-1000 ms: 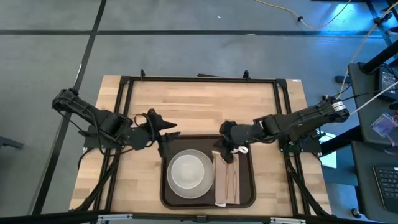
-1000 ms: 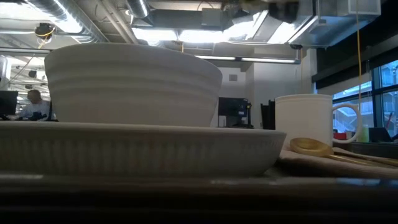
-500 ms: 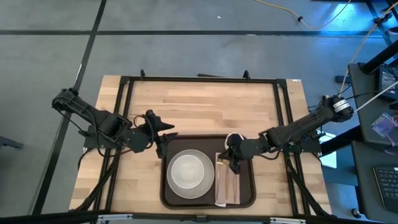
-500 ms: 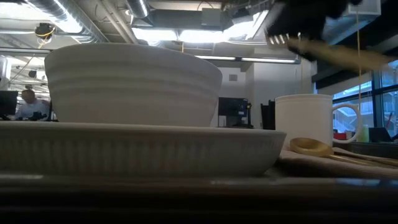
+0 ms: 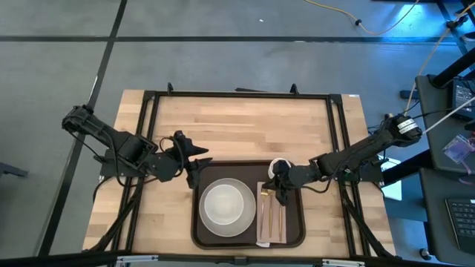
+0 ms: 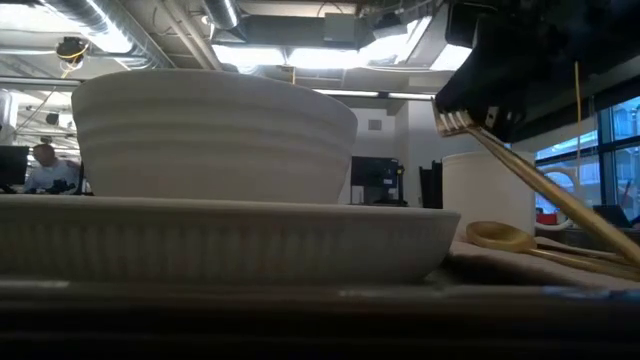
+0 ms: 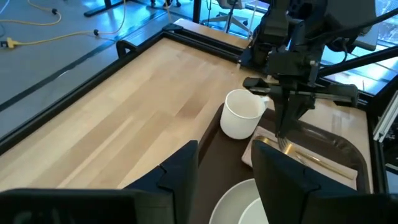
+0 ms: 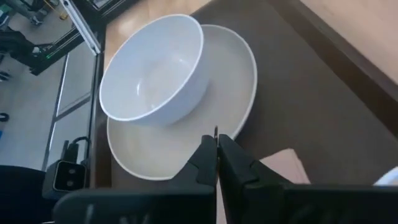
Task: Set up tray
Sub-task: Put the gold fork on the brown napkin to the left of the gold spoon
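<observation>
The dark brown tray (image 5: pixel 300 222) lies at the table's near middle. On it stand a white bowl (image 5: pixel 223 203) in a white plate (image 5: pixel 223 228), a white mug (image 5: pixel 278 166) at the far right corner, and a beige napkin (image 5: pixel 264 226) with a gold spoon (image 6: pixel 495 235) lying on it. My right gripper (image 5: pixel 277 194) hangs over the napkin's far end, shut on a gold fork (image 6: pixel 540 185). My left gripper (image 5: pixel 194 159) waits open, holding nothing, at the tray's far left corner. My right gripper pinches the fork between its two fingers, close behind the tines (image 6: pixel 455 122), which stick out past the fingertips. The fingers slant down from the table's right side. The fork's handle (image 6: pixel 590 225) slants down toward the napkin; whether it touches the napkin I cannot tell.
A black frame (image 5: pixel 237 94) runs round the bare wooden tabletop (image 5: pixel 237 130) beyond the tray. In the low view, an office with a person at a desk (image 6: pixel 50 165) shows behind the bowl.
My right gripper has come down from above the mug toward the table's near edge, over the napkin's far end, staying shut on the fork. The fork has sunk into the low view and now slants down toward the napkin.
</observation>
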### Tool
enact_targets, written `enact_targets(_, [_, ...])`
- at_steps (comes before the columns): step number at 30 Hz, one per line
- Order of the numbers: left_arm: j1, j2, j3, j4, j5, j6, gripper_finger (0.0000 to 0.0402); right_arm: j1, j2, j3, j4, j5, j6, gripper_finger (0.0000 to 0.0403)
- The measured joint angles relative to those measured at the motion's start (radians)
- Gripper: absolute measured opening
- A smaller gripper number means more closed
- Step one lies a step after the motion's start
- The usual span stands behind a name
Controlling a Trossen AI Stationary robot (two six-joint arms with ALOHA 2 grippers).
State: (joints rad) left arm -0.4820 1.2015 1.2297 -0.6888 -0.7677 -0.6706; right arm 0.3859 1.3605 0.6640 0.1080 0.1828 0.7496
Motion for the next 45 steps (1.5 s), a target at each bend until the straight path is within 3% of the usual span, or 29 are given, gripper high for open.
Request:
enact_targets(26, [0.0, 0.001, 0.0, -0.003, -0.001, 0.003, 0.0139, -0.023, 0.091, 0.0, -0.02, -0.027, -0.046, 0.0005])
enact_targets(45, [0.0, 0.001, 0.0, -0.003, -0.024, 0.003, 0.0139, -0.03, 0.093, 0.0, 0.045, -0.126, 0.023, 0.0002])
